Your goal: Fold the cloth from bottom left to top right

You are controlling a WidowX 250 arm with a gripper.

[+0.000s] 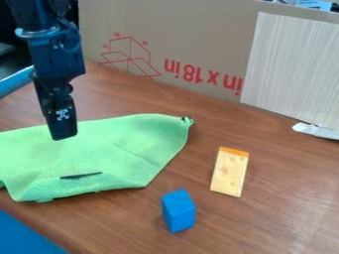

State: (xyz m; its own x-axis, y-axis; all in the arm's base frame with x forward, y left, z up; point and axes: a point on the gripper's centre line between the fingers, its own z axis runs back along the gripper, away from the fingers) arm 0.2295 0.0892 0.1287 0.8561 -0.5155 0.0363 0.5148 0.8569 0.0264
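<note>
My black gripper hangs at the upper left, pointing down in front of the cloth's upper part. Whether it touches the fabric I cannot tell. The green cloth lies spread on the wooden table at the left, running out past the left edge of the view. Its right corner, near a small dark spot, points to the upper right. A short dark crease or slit marks its lower part, and the lower edge looks slightly raised or rolled.
Right of the cloth are a blue block and a yellow toy cheese slice. A cardboard panel and a pale board stand along the back, with a white object by the board's foot. Something blue is at the lower left.
</note>
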